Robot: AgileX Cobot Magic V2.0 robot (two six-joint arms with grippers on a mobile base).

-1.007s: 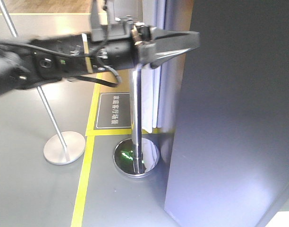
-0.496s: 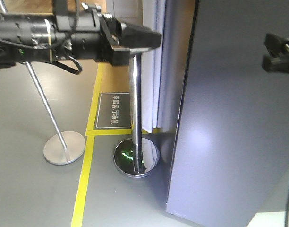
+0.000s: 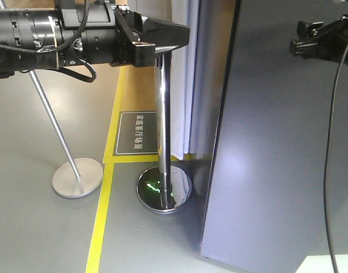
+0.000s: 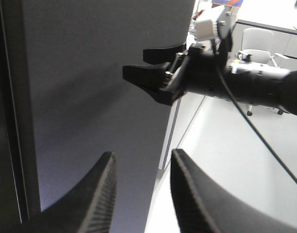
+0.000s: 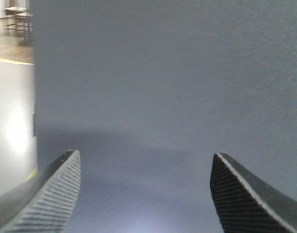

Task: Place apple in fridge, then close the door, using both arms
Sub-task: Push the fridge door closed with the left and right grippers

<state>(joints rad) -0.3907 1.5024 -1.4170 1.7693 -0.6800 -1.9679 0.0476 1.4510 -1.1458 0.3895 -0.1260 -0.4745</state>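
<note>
The door [image 3: 276, 142] is a tall dark-grey panel filling the right of the front view, seen from outside. It hides the fridge interior, and the apple is out of view. My left gripper [image 3: 182, 35] hangs high at the left, pointing right, a short way from the door's edge. In the left wrist view its fingers [image 4: 107, 167] stand open and empty beside the door [image 4: 90, 87]. My right gripper [image 3: 302, 41] comes in from the upper right, in front of the door face. It faces the door [image 5: 163, 73], open wide [image 5: 143, 156], holding nothing.
A chrome stanchion post [image 3: 162, 131] with a round base [image 3: 164, 190] stands just left of the door. A second leaning post's base [image 3: 77, 177] lies further left. Yellow floor tape [image 3: 103, 210], a floor sign [image 3: 137, 133] and white curtains [image 3: 188, 74] lie behind.
My left gripper drew back left from the door's edge and rose slightly. My right gripper came into view from the right and moved left across the door face.
</note>
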